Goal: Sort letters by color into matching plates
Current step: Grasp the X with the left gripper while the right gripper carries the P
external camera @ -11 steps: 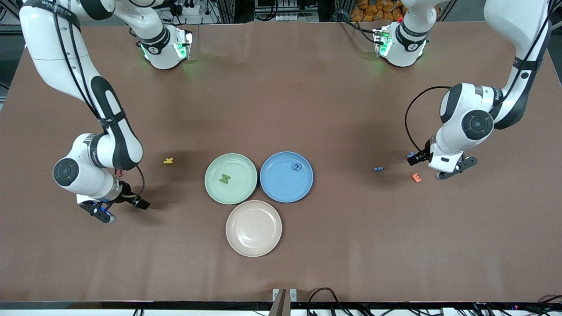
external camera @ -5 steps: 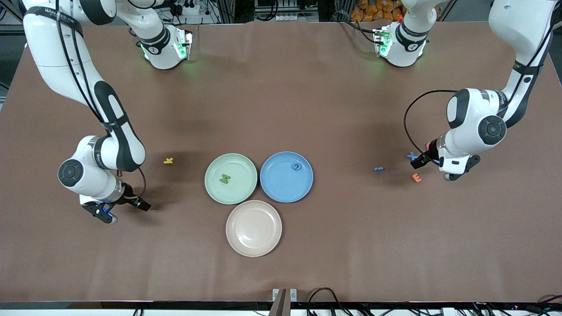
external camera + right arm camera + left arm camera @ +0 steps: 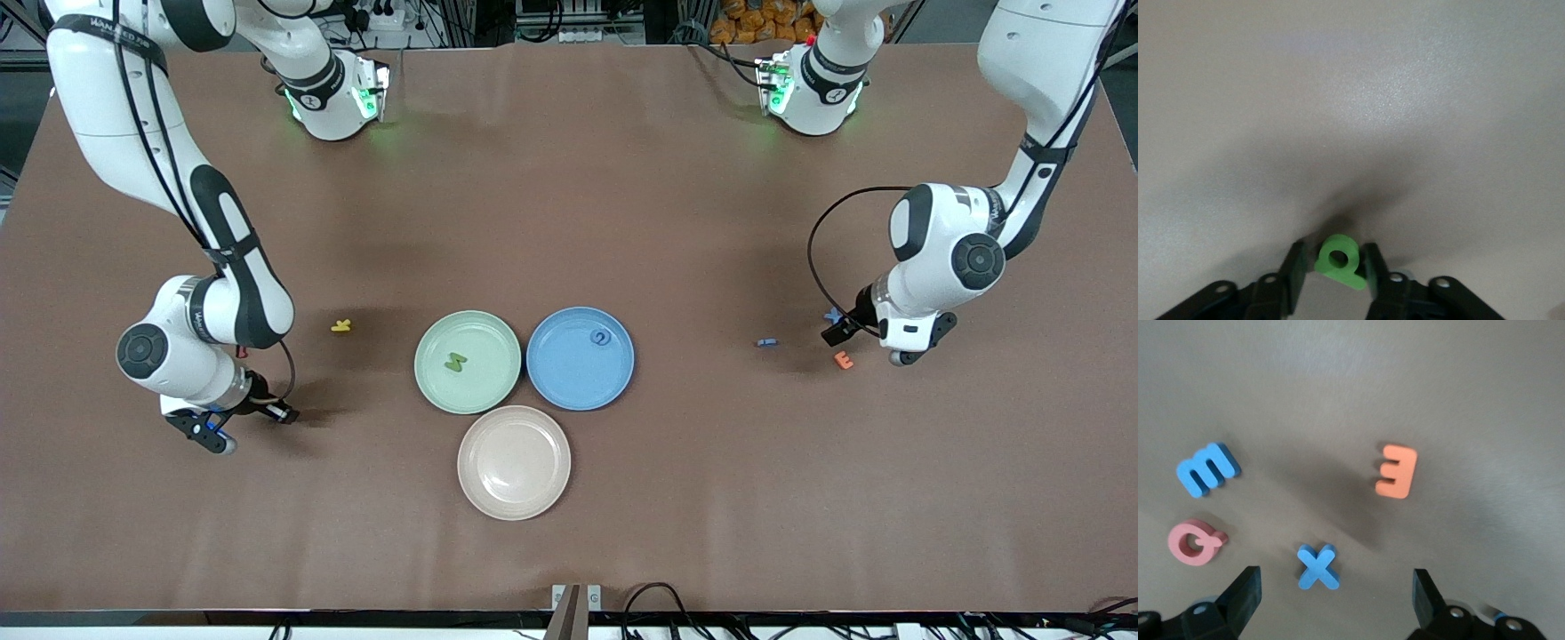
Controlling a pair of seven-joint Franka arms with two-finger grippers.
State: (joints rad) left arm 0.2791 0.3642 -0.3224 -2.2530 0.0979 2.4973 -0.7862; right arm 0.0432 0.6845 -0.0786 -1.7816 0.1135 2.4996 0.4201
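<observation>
Right wrist view: right gripper [image 3: 1333, 270] closed on green letter [image 3: 1339, 261], lift to green plate [image 3: 432, 384] next; left gripper [image 3: 1335, 600] wide open, empty, over blue X [image 3: 1317, 567].

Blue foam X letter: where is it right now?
The small blue foam X letter lies flat on the brown table toward the left arm's end, under the open left gripper, between the pink foam Q letter and the orange foam E letter.

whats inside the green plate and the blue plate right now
The green plate holds one green letter. The blue plate holds one blue letter. Nothing covers either plate, so both insides show fully.
</observation>
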